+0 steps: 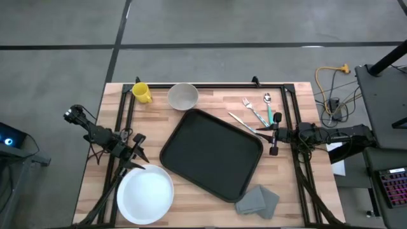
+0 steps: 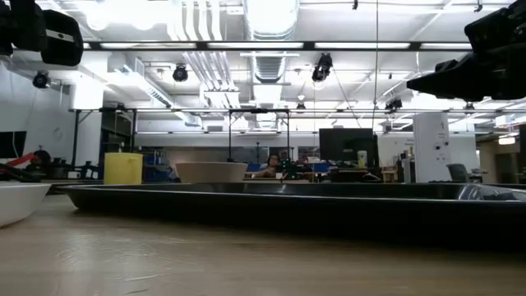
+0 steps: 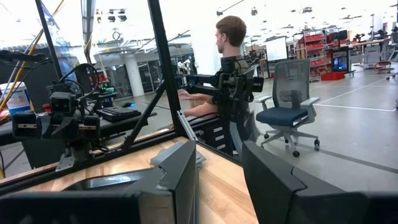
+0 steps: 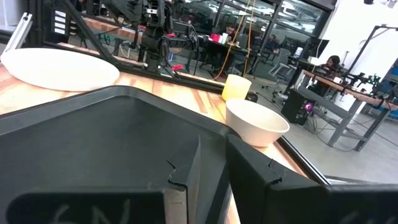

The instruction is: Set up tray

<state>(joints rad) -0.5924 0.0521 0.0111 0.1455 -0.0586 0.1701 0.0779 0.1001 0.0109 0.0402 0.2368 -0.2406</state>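
White plate [image 1: 145,194] near left, my left gripper [image 1: 137,147] beside it, fingers spread. Black tray [image 1: 212,154] sits centre, empty. My right gripper [image 1: 275,135], fingers narrow and empty, hovers by cutlery [image 1: 255,112]; I might knock it.

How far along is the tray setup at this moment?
Barely started. The tray lies empty mid-table. Nothing is in hand: the left pincer waits open above the plate, and the right pincer hovers at the tray's right corner, holding nothing. Still outside the tray: plate, bowl, yellow mug, cutlery, grey napkin.
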